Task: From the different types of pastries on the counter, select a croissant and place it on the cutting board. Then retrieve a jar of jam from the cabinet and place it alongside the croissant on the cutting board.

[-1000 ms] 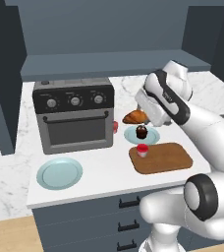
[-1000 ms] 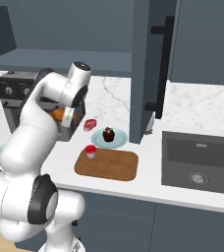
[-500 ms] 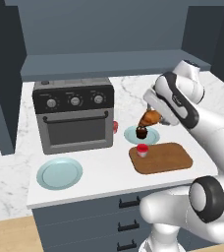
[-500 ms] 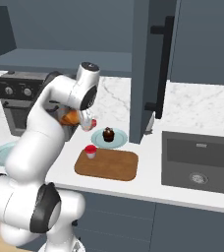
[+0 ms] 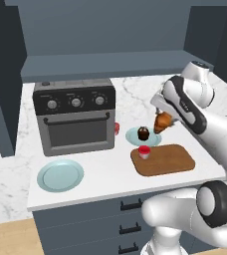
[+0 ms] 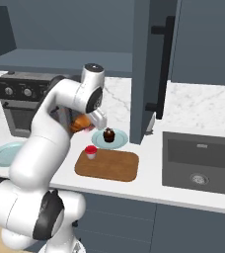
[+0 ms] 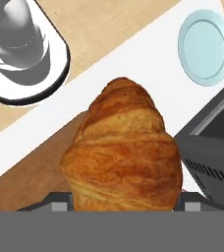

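Pincer grips the golden-orange ridged croissant by its thick middle, aloft above the brown wooden cutting board. It looks light, soft and flaky, so a gentle squeeze suits it.

You are looking at a white marble surface with grey veins, set over dark drawers. A dark toaster oven sits on it toward the back left. In front of the oven lies a light blue plate. Right of the oven, a second blue plate carries a dark cupcake. Just in front of that plate lies the wooden cutting board, and a small red-lidded jar stands on the board's far-left corner. A small red thing sits against the oven's right side.
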